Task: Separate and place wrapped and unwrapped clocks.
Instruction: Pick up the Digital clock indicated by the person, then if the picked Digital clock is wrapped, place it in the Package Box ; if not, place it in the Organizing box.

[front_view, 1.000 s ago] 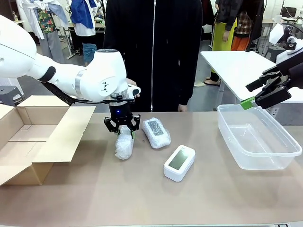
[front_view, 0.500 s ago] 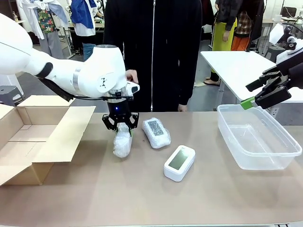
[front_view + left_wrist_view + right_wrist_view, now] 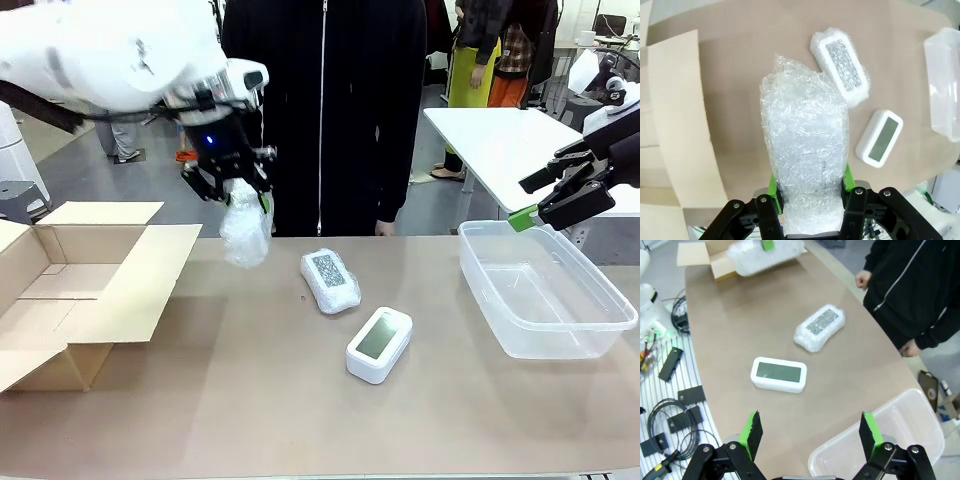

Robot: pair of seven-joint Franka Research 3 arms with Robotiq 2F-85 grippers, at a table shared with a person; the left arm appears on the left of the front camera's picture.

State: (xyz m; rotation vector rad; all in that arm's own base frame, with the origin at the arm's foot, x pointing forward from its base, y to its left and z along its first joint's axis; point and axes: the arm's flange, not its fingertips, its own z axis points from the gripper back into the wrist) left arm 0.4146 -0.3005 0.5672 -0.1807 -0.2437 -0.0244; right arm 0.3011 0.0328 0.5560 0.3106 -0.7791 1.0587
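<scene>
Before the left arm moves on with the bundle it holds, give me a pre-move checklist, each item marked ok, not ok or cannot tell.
1. Grip: left gripper shut on the held wrapped clock, pads on both sides: ok.
2. Lift: held wrapped clock off the table: ok.
3. Likely drop spot: cardboard box open, flaps spread: ok.
4. Path: other wrapped clock and bare clock lie on the table, apart: ok.
5. Other arm: right gripper open, near the plastic tub: ok.
6. Slip risk: cannot tell.
</scene>
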